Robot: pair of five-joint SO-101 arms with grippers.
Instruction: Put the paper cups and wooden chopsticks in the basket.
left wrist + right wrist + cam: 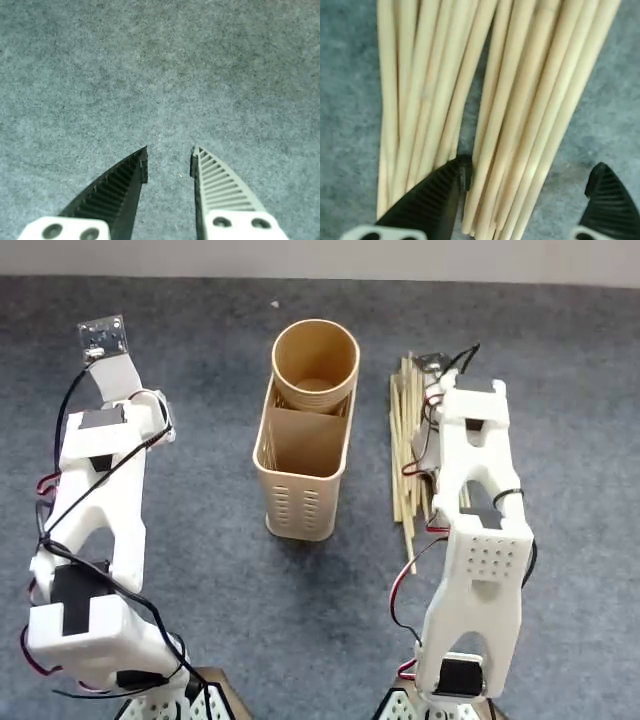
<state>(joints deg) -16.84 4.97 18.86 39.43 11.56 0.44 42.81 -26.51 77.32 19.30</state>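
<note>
Beside the basket [300, 512], chopsticks [400, 440] lie parallel; right gripper [532, 170] gapes wide, left gripper [170, 155] narrowly

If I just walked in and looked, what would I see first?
Probably the tan paper cups, nested and standing in the far compartment of the beige basket in the middle of the grey carpet. Next comes the bundle of wooden chopsticks lying beside the basket, with the right tool open just over them. The left tool is open above bare carpet on the other side.
</note>
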